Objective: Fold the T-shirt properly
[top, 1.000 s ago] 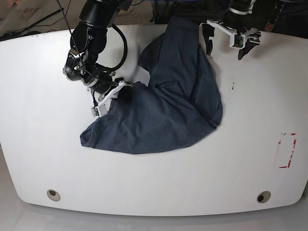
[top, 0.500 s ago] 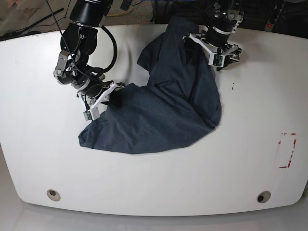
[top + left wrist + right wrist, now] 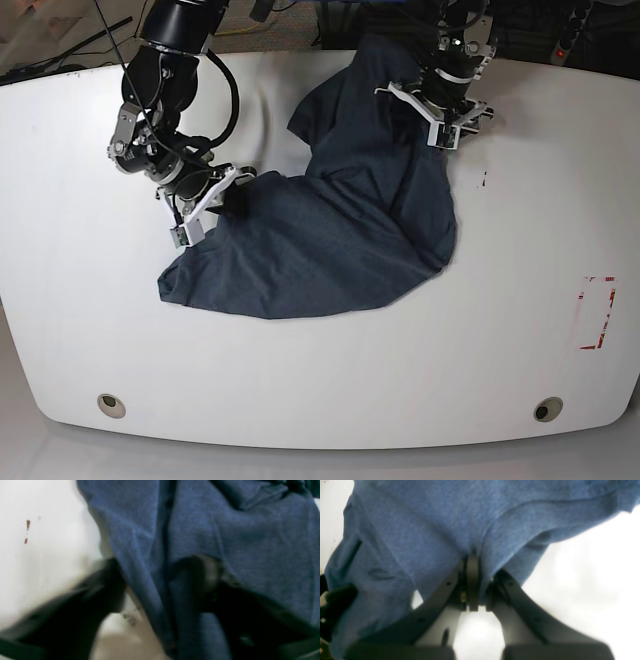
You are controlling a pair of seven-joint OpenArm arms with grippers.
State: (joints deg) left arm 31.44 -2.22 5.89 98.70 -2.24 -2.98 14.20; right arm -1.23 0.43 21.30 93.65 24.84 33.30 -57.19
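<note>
The dark blue T-shirt (image 3: 330, 230) lies crumpled on the white table (image 3: 300, 380), one part running up toward the far edge. My right gripper (image 3: 215, 200), on the left of the base view, is shut on the shirt's left edge. In the right wrist view its fingers (image 3: 472, 562) pinch a fold of the cloth (image 3: 420, 530). My left gripper (image 3: 438, 118) is down on the shirt's upper right part. In the blurred left wrist view the gripper (image 3: 157, 565) has its jaws apart, astride a ridge of cloth (image 3: 225, 530).
A red-marked rectangle (image 3: 597, 312) is on the table at the right. Two round holes (image 3: 111, 405) (image 3: 547, 409) sit near the front edge. A small dark mark (image 3: 485, 180) lies right of the shirt. Cables and dark gear are beyond the far edge.
My left gripper came down from the far edge onto the shirt's upper right part and its jaws narrowed. My right gripper drew the shirt's left edge slightly leftward.
</note>
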